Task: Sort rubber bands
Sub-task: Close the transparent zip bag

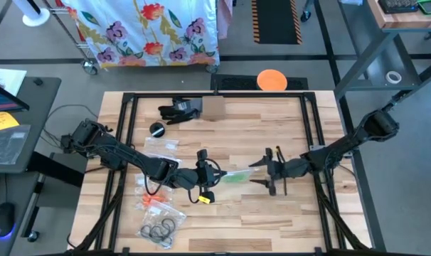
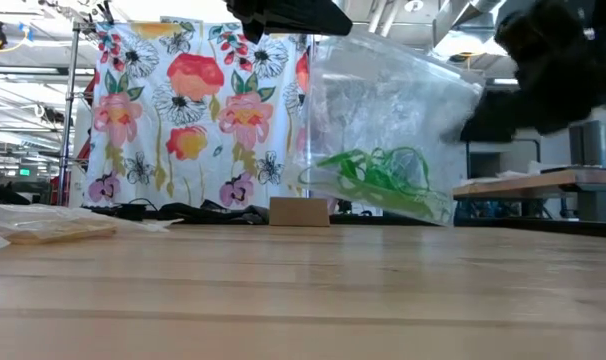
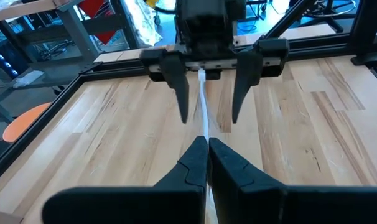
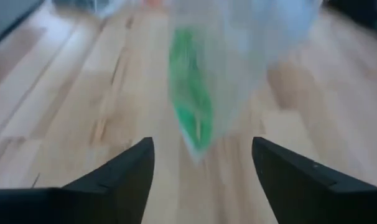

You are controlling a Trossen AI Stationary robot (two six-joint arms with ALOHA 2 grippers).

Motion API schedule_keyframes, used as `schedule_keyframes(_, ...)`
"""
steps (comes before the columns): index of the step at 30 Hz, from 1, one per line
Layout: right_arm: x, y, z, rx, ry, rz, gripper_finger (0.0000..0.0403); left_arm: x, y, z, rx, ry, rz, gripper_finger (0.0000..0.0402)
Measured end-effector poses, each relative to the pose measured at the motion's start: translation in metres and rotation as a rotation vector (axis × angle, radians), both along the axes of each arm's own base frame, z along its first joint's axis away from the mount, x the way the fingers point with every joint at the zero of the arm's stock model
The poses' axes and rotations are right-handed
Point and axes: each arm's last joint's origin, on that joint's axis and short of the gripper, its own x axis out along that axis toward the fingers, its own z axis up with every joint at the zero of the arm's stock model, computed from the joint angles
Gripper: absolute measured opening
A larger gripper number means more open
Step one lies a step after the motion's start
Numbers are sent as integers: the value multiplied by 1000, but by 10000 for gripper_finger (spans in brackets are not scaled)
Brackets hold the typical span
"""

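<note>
Rubber bands, the green ones (image 2: 378,172), sit bunched in the lower part of a clear zip bag (image 2: 388,120) that hangs above the table (image 1: 301,220) between the two arms. In the high view the bag lies at the table's middle, the left gripper (image 1: 203,176) at its nine o'clock and the right gripper (image 1: 270,172) at its three o'clock. The left gripper is clamped tight on the bag's edge; its own wrist view shows the two dark fingers (image 3: 195,165) pressed together with the thin plastic running out from between them. The right gripper faces it with its fingers spread wide, one on each side of the bag and clear of it, holding nothing.

At seven o'clock from the left gripper, orange bands (image 1: 153,203) lie in a clear zip bag, and farther on at seven o'clock another bag of dark bands (image 1: 161,228) rests near the front edge. A yellow tag hangs just at six o'clock of the left gripper.
</note>
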Motion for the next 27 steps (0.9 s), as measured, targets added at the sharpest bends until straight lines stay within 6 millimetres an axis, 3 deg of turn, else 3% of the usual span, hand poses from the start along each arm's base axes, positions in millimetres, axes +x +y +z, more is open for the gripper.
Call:
schedule_keyframes(4,6,-1,7,-31,-29,6,232,0,0,1,4,-9,-3,0)
schedule_keyframes(6,7,0,7,-53,17,11,177,0,0,1,4,-12,-4,0)
schedule_keyframes(9,11,2,10,-77,47,8,55,0,0,1,4,-12,-4,0)
schedule_keyframes(11,13,3,13,-102,33,19,18,0,0,1,0,-14,-3,0)
schedule_keyframes(18,14,8,18,-122,7,43,1,0,1,3,51,-20,51,8)
schedule_keyframes(27,13,8,17,-107,14,41,1,-3,-6,1,204,36,-31,125)
